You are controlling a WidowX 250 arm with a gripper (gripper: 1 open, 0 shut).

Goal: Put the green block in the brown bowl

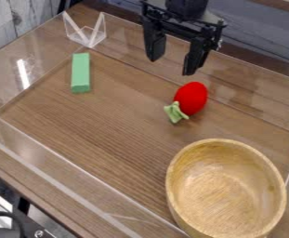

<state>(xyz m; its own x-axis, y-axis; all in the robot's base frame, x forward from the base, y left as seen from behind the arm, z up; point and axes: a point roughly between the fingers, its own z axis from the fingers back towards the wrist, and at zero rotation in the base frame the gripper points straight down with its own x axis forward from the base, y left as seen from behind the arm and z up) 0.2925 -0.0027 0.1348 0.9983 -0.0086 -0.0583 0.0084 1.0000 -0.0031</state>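
Brown bowl [226, 189] nearest cam, on the wooden counter [103, 130], below tool [177, 69] & a bit to the right in view. No readable brands or labels. Tool at top, fingers spread wide, released, nothing btwn them. Green block [81, 72] lies flat on counter, left of tool, well apart. Red strawberry toy [190, 99] w/ green stem just below tool. Arm above tool cut off by top edge; dark cables at lower L partly cropped, hard to make out.
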